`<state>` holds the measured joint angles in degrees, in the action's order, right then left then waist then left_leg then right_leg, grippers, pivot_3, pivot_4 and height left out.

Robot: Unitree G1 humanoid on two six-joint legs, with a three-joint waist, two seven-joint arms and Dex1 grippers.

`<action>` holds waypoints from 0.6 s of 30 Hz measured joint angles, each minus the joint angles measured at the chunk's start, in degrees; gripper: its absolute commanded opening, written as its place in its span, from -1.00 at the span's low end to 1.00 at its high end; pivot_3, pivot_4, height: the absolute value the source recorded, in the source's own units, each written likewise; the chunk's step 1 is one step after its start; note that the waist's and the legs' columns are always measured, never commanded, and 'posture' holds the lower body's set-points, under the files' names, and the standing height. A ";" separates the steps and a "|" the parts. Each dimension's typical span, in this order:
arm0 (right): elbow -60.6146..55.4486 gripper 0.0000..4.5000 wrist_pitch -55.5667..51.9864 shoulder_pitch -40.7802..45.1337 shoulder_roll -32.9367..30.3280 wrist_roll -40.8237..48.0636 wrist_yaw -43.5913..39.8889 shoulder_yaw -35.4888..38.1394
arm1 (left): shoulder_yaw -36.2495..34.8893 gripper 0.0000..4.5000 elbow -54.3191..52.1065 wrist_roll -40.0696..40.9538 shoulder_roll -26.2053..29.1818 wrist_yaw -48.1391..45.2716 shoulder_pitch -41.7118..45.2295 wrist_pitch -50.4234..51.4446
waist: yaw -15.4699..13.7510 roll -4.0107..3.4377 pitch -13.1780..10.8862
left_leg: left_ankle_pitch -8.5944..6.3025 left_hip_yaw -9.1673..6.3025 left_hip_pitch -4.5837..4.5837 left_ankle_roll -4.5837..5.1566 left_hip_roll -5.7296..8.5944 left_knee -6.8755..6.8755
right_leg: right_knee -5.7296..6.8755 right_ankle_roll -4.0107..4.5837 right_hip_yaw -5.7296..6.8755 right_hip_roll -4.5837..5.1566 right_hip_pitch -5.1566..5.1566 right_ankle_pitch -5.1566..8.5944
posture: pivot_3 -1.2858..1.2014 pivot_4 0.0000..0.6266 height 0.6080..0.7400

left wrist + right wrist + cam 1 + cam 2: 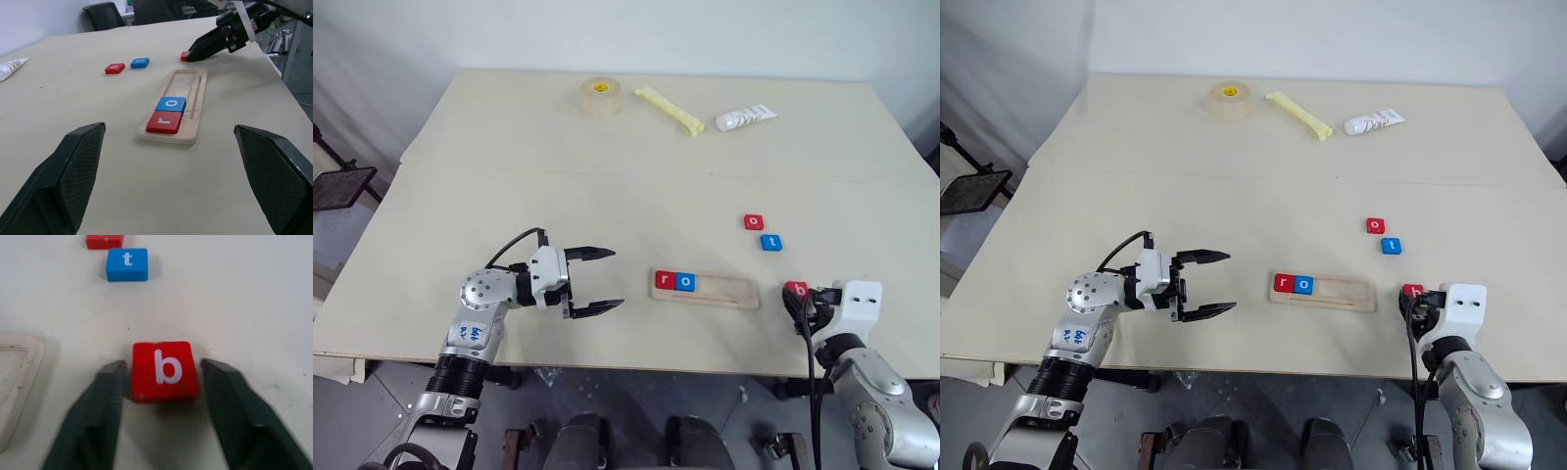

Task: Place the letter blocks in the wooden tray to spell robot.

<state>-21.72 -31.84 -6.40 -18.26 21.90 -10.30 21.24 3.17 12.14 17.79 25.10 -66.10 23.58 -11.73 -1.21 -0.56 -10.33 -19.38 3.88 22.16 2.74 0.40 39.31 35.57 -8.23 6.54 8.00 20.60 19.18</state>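
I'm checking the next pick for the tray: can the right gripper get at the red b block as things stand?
Probably yes: the right gripper has a finger on each side of the red b block, with slight gaps and nothing between.

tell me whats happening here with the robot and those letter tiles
The robot is spelling a word in the wooden tray, where a red r block and a blue o block already sit. Its right end effector straddles the red b block on the table, fingers slightly apart from it. A red o block and blue t block wait nearby. The left end effector hovers open.
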 measured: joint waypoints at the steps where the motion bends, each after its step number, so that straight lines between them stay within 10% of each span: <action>1: 0.02 0.75 0.60 0.01 0.00 -0.02 -0.29 0.00 | 0.00 1.00 -0.01 0.00 0.00 0.00 -0.01 0.00 | 0.00 0.00 0.00 | 0.00 0.00 0.00 0.00 0.00 0.00 | 0.00 0.00 0.00 0.00 0.00 0.00 | 0.03 -0.52 1.00; 8: -1.04 0.98 1.75 -2.49 -2.90 0.11 -4.23 0.25 | 0.01 1.00 -0.27 0.04 -0.03 0.00 -0.54 -0.01 | -0.02 0.00 0.00 | 0.00 0.00 0.00 0.00 0.00 0.00 | 0.00 0.00 0.00 0.00 0.00 0.00 | 0.03 -0.52 1.00; 18: 4.57 0.98 9.58 -4.50 -36.02 -2.91 -33.11 1.13 | -0.09 1.00 -0.36 0.38 0.07 -1.41 -0.85 -0.04 | -0.12 0.00 -0.03 | 0.01 0.09 -0.02 0.04 -0.06 0.00 | -0.14 0.00 0.01 -0.04 -0.07 0.00 | 0.03 -0.52 1.00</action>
<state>-17.15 -22.26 -10.89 -54.28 18.99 -43.41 22.37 3.09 11.79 18.17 25.17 -67.51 22.74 -11.78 -1.33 -0.56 -10.36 -19.37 3.97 22.13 2.78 0.34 39.30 35.43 -8.23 6.55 7.97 20.54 19.18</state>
